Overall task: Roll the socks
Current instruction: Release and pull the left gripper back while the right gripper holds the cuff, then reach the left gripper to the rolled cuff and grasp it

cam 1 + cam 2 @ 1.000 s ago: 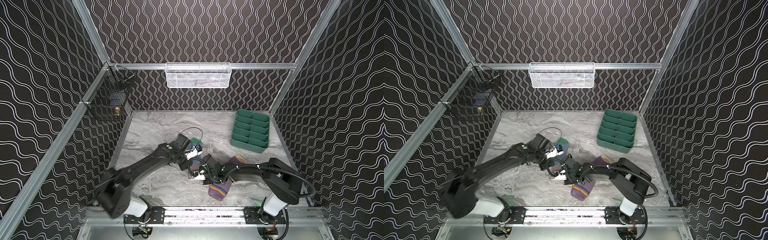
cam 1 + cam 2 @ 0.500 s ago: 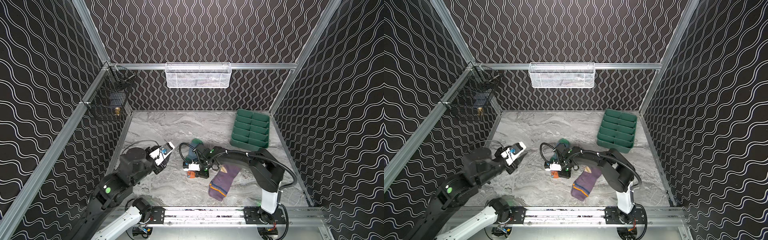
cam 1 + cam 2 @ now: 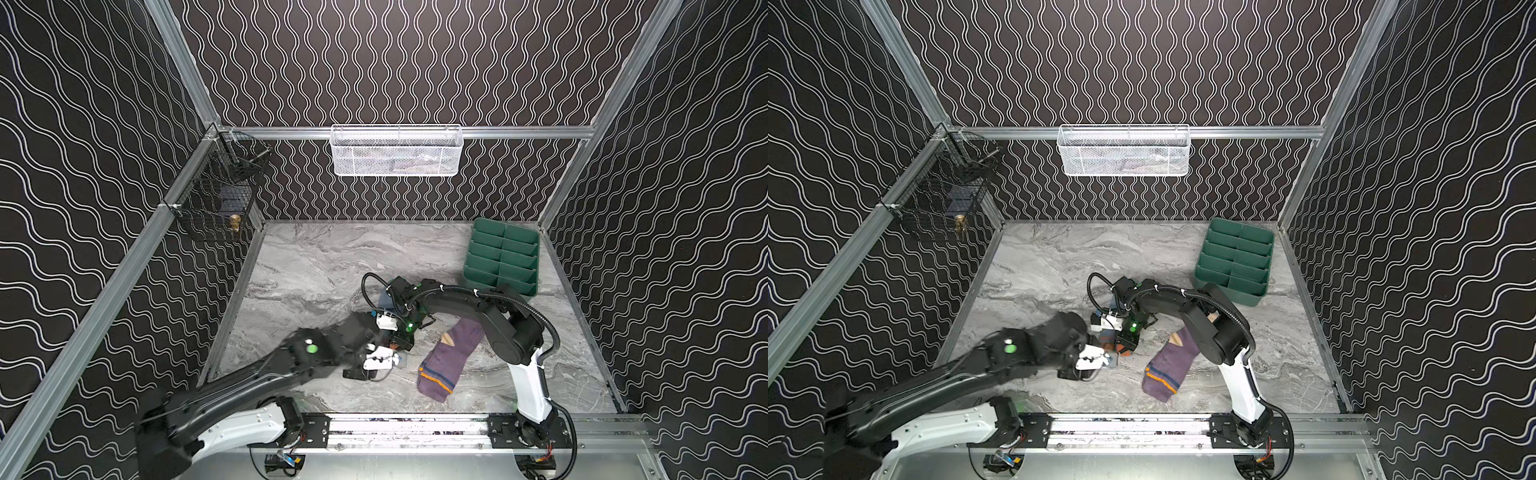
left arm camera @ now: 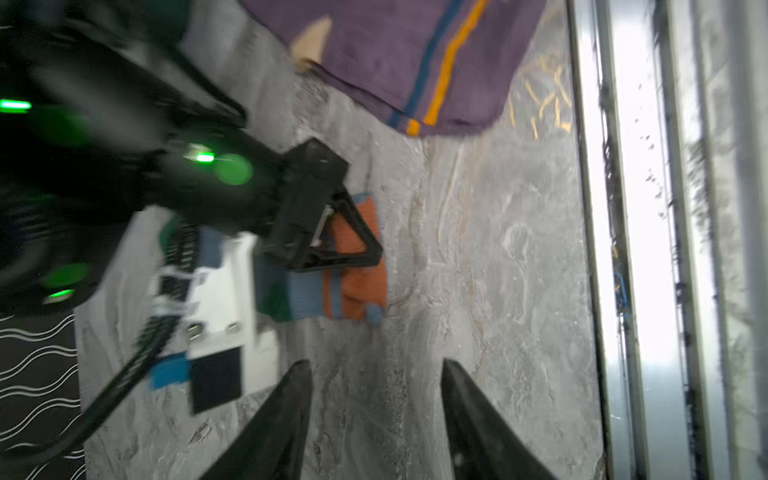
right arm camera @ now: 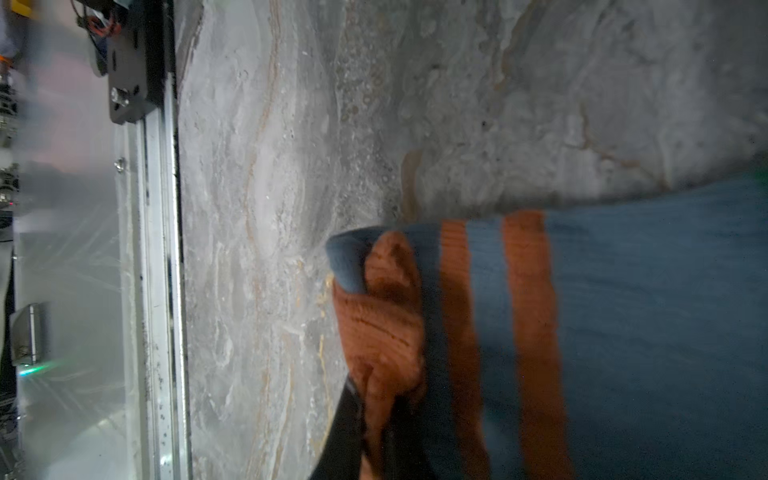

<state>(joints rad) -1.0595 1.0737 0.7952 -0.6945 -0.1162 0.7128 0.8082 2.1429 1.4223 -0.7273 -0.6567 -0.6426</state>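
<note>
The light blue sock lies partly rolled mid-table, its orange cuff toward the front. My right gripper is shut on that orange cuff; in both top views it sits over the sock. Just in front of the sock is my left gripper, also seen in a top view. It is open, with only bare table between its fingers. The purple sock lies flat to the right, untouched.
A green divided tray stands at the back right. A white mesh basket hangs on the back wall and a black wire basket on the left wall. The metal front rail runs in front of the left gripper.
My left gripper let go of the blue sock, swung away to the left, then came back in front of it with wider jaws. My right gripper stayed shut on the sock and turned almost in place.
</note>
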